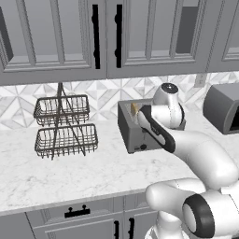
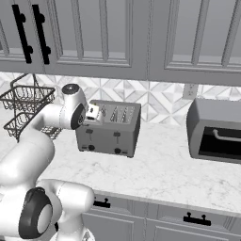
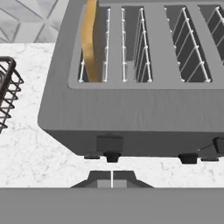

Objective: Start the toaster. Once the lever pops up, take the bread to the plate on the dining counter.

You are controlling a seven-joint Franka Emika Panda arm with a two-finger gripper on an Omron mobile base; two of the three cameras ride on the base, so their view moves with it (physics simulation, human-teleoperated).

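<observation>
Taking the toaster as the landmark and reading from left to right: well to its left a two-tier wire basket rack stands on the marble surface against the tiled wall. The toaster itself sits near the wall, slots up, small dark knobs low on its front. The bread stands on edge in the leftmost slot, its tan crust poking above the rim, so it has not been lifted out. The claw hangs just in front of and above the toaster's left front corner, its two tips pressed together with nothing between them; in the hand view they line up with the dark lever tab on the left of the front face and are apart from it. To the right of the toaster, well apart, a darker rounded-top appliance rests on the same surface. As for progress, I judge the task to be at its very start: the claw looks poised to push the lever down, and whether the lever is already down cannot be told. Waiting for the pop-up, pulling out the bread and carrying it to the plate are all left to do.
</observation>
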